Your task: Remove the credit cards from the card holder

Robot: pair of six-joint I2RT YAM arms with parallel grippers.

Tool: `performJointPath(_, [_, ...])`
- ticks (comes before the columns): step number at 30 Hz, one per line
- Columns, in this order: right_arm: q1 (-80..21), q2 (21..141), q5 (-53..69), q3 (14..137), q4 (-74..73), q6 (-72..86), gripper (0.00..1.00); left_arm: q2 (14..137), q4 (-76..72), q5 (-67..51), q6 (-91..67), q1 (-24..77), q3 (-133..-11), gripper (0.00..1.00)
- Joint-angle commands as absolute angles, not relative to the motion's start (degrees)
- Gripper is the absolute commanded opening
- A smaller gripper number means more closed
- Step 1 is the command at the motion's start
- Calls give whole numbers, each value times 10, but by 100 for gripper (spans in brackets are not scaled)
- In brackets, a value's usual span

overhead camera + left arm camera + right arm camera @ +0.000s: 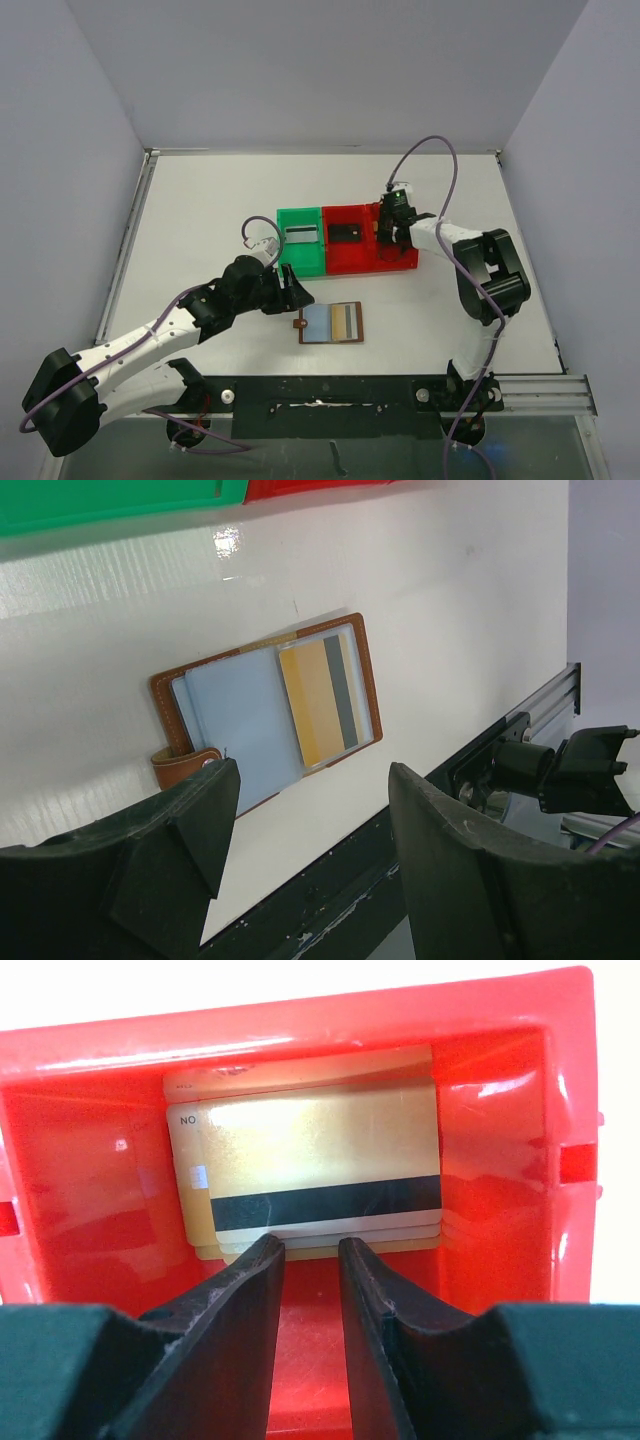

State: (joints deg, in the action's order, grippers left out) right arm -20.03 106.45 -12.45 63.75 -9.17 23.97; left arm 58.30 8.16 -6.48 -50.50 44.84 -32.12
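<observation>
1. L gripper: jaws wide, empty, raised over table, just beside card holder.
2. Card holder: open flat near front edge; 1 gold card w/ grey stripe in pocket.
3. R gripper: inside red bin, narrow gap, nothing between; tips at edge of stacked credit cards.

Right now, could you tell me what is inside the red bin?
A stack of cards lies in the red bin, top one gold with a black stripe; those beneath are mostly covered.

Bright, even light, with a glare patch on the white table.
</observation>
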Motion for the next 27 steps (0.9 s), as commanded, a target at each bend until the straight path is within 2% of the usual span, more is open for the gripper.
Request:
performJointPath(1, [-210, 1051, -143, 646, -75, 232, 30, 573, 68, -66, -508, 445, -336, 60])
performJointPath(13, [-204, 863, -87, 603, -127, 231, 44, 591, 55, -75, -505, 447, -346, 60])
performJointPath(18, [-214, 761, -12, 540, -140, 284, 44, 594, 26, -79, -519, 449, -326, 60])
performJointPath(23, [-319, 703, 37, 451, -88, 386, 40, 622, -7, -93, -523, 457, -326, 60])
performJointPath(27, [-418, 680, -29, 405, -83, 472, 36, 626, -18, -85, -529, 467, -314, 60])
